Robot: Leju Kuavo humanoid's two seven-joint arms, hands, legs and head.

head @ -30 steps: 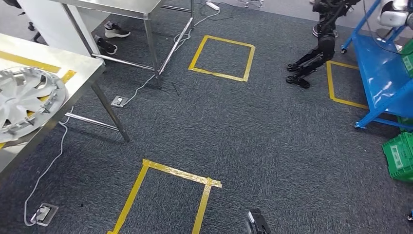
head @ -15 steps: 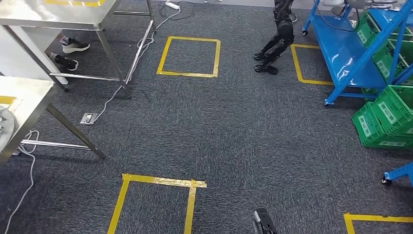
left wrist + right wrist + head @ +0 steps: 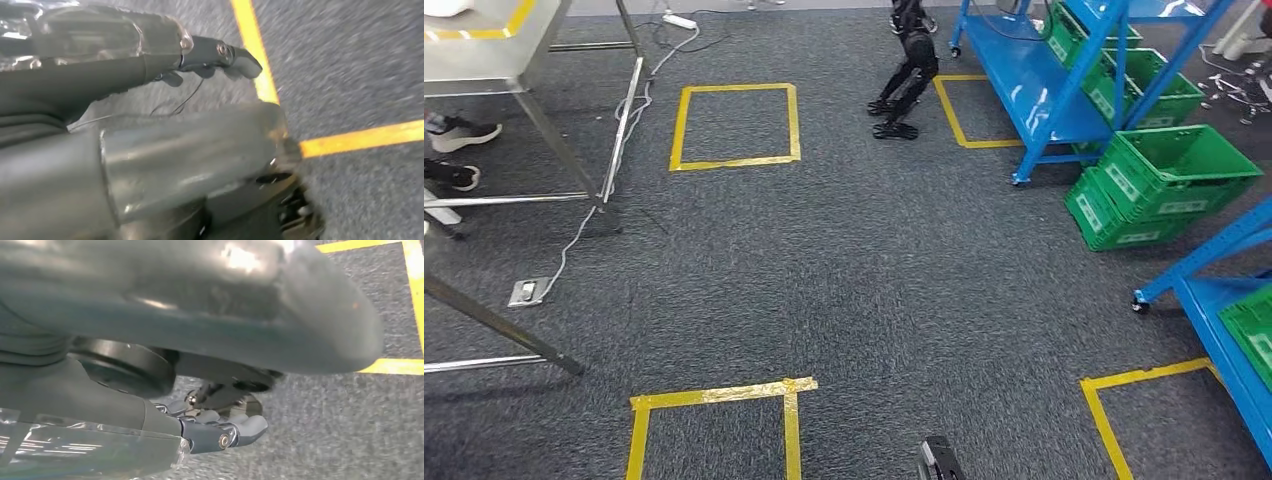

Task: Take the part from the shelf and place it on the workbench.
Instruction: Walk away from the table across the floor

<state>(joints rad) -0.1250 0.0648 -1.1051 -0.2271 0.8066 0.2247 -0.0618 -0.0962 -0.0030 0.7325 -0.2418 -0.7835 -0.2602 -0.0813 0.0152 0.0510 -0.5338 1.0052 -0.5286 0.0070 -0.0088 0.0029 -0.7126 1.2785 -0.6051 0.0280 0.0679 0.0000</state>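
Both arms hang at the robot's sides over grey carpet, fitting a walk toward pickup rather than a reach. Left hand [image 3: 220,52]: fingers open, nearly straight, nothing in them, above yellow floor tape [image 3: 257,55]. Right hand [image 3: 220,432]: likewise open and empty. Blue shelf [image 3: 1049,95] stands at 1 o'clock, green crates [image 3: 1169,165] stacked beside it at 2 o'clock. The part cannot be made out on the shelf. A steel tabletop [image 3: 484,40] sits at 10 o'clock. Judgement: fetch not yet begun.
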